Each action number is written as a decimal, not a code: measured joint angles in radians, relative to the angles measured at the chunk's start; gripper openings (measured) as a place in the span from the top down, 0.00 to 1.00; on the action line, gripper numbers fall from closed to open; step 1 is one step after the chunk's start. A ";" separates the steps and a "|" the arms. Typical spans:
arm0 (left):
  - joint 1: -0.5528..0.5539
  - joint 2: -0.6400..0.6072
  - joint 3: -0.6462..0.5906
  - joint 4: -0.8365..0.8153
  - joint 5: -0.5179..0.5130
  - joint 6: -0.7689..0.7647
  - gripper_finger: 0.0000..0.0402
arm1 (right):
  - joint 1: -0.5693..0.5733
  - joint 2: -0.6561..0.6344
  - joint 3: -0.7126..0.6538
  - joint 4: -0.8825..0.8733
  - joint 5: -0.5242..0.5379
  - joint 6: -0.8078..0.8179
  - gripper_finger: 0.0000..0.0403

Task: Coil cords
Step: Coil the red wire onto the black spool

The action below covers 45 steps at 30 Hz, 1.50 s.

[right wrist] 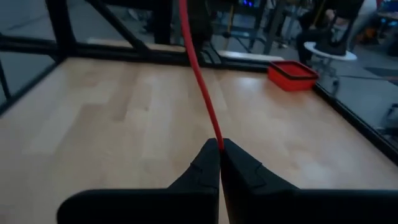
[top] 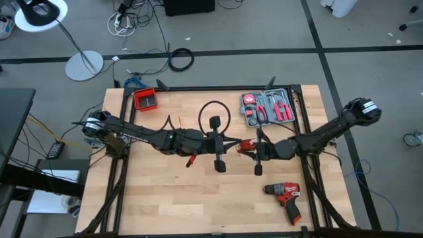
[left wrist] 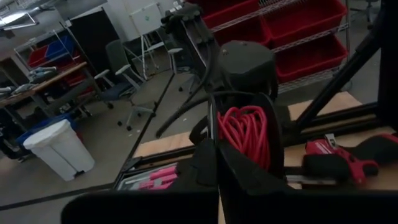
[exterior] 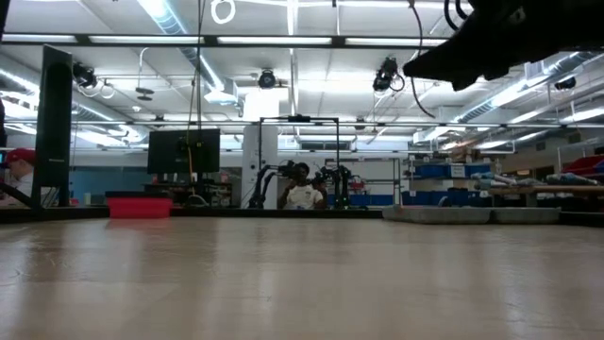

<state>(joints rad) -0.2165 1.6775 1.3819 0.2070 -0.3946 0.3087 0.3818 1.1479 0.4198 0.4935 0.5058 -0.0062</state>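
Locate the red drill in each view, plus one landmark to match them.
High view: red drill on the table's near right part, below the right gripper.
Low view: not in it.
Left wrist view: red drill at the right edge.
Right wrist view: not in it.
Shared landmark: red bin.

- Two dark, slender jointed arms, black all over, with rounded joint housings.
- The left gripper (left wrist: 217,163) has two flat black fingers tapering to wedge-shaped tips.
- The right gripper (right wrist: 220,151) has the same matte black wedge fingers on a broad dark base.
- Each arm's outer joint carries pale bands.
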 joint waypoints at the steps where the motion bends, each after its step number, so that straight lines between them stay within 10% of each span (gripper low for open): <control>1: -0.001 0.000 0.000 -0.005 0.000 -0.002 1.00 | 0.006 -0.012 0.000 -0.024 0.014 0.004 1.00; 17: -0.003 -0.033 0.000 -0.102 0.014 -0.057 1.00 | 0.069 -0.295 0.000 -0.513 0.233 0.171 1.00; 45: 0.007 -0.036 0.000 -0.385 -0.051 -0.193 1.00 | 0.207 -0.446 -0.001 -0.271 0.327 -0.176 1.00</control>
<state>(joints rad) -0.2096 1.6411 1.3819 -0.1782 -0.4455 0.1161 0.5887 0.7017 0.4191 0.2225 0.8332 -0.1818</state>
